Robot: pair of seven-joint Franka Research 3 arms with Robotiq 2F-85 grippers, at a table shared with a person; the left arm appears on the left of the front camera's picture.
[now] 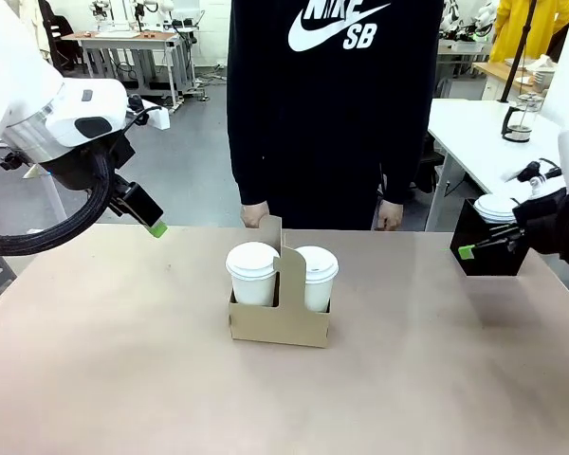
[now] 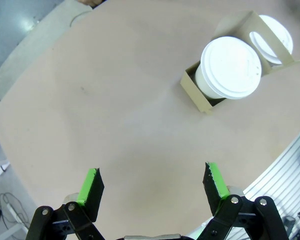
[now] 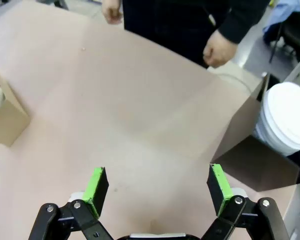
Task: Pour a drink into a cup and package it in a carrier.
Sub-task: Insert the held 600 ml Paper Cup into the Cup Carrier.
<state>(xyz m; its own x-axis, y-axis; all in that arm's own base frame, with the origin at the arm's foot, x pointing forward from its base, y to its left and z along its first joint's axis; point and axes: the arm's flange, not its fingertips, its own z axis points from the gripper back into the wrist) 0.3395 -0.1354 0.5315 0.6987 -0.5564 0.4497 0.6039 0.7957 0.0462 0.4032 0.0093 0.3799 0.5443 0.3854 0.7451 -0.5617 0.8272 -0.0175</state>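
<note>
The brown cardboard carrier (image 1: 277, 322) stands mid-table with its tall flat handle (image 1: 286, 270) upright. Two white lidded cups (image 1: 252, 272) (image 1: 315, 276) sit in its slots, one on each side of the handle. In the left wrist view the carrier (image 2: 199, 92) and the nearer cup (image 2: 231, 67) lie at the upper right. My left gripper (image 1: 154, 226) (image 2: 152, 181) hangs open above the table's far left, holding nothing. My right gripper (image 1: 468, 250) (image 3: 157, 186) is open beside the black box, also holding nothing. A glass jug (image 1: 519, 120) stands on the white side table; I cannot tell its contents.
A black square box (image 1: 488, 254) (image 3: 250, 161) holding a stack of white lids (image 1: 498, 207) (image 3: 288, 116) sits at the table's right edge. The person stands at the far side, with hands (image 1: 256, 216) (image 1: 391, 216) at the table edge behind the carrier.
</note>
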